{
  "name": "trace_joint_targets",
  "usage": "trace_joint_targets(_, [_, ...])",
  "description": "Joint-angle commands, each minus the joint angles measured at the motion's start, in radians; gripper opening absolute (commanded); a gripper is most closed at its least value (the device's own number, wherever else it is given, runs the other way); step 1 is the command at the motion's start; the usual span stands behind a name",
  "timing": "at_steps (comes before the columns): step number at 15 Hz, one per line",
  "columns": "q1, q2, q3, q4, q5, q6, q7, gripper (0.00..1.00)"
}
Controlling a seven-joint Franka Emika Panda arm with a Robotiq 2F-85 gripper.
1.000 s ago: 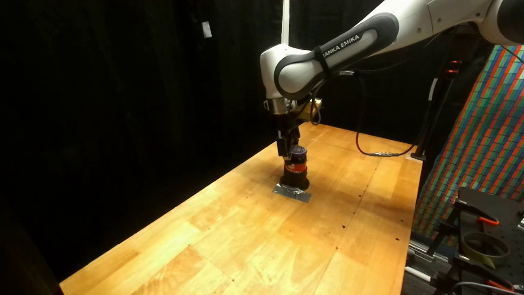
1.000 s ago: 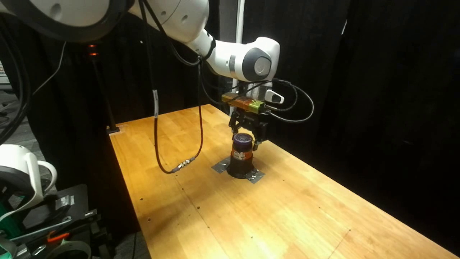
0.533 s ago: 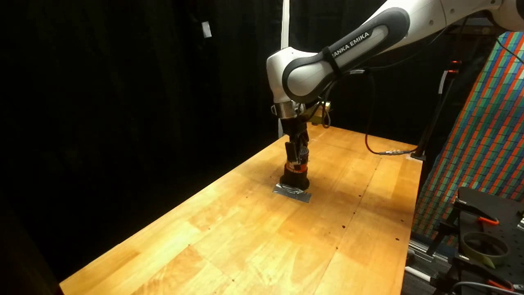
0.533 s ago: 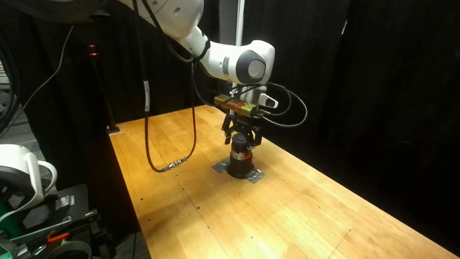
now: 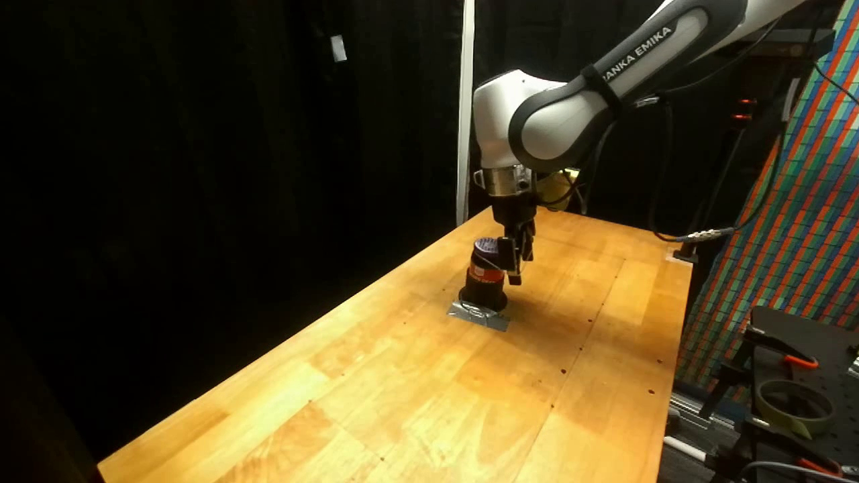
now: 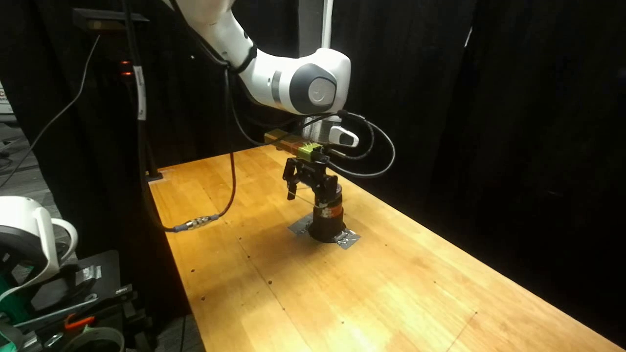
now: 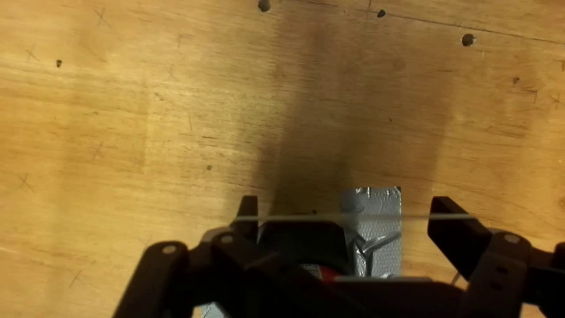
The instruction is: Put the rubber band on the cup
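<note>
The dark cup (image 5: 484,290) with its orange-red stripe stands upright on the table; it also shows in an exterior view (image 6: 326,227). My gripper (image 6: 306,196) is open beside the cup's upper part, one finger in front of the cup in that view. The rubber band (image 7: 374,216) is a thin pale line stretched across both spread fingers in the wrist view. In an exterior view the band (image 6: 305,200) runs from the far finger toward the cup. A thin line of it seems to cross the cup's upper side (image 5: 491,264). The cup is mostly hidden behind my gripper in the wrist view.
Silver tape (image 5: 478,315) holds the cup's base to the wooden table (image 5: 402,389). A cable (image 6: 232,181) hangs from the arm near the table. A black shelf (image 5: 798,342) with a tape roll stands beyond the table's edge.
My gripper has moved from over the cup to its side, toward the hanging-cable side of the table. The band's thin line now shows between finger and cup. The cup stays in place.
</note>
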Motion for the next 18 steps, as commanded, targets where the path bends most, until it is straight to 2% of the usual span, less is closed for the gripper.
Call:
trace_joint_targets(1, [0.021, -0.151, -0.009, -0.241, -0.041, 0.213, 0.047, 1.00])
trace_joint_targets(2, [0.027, -0.173, -0.013, -0.290, -0.063, 0.295, 0.058, 0.75])
trace_joint_targets(3, [0.035, -0.194, -0.020, -0.339, -0.091, 0.383, 0.076, 0.73])
trace_joint_targets(7, [0.085, -0.284, -0.079, -0.548, -0.245, 0.689, 0.203, 0.42])
trace_joint_targets(8, [0.109, -0.310, -0.112, -0.604, -0.304, 0.760, 0.257, 0.33])
trace_joint_targets(10, [0.188, -0.364, -0.225, -0.712, -0.498, 0.911, 0.429, 0.18])
trace_joint_targets(11, [0.267, -0.386, -0.326, -0.747, -0.582, 0.968, 0.499, 0.15])
trace_joint_targets(14, [0.436, -0.415, -0.563, -0.734, -0.859, 1.034, 0.718, 0.09])
trace_joint_targets(15, [0.501, -0.418, -0.643, -0.715, -0.947, 1.043, 0.796, 0.12])
trace_joint_targets(17, [0.580, -0.424, -0.733, -0.682, -1.126, 1.040, 0.959, 0.14])
trace_joint_targets(18, [0.604, -0.439, -0.757, -0.677, -1.215, 1.031, 1.039, 0.16])
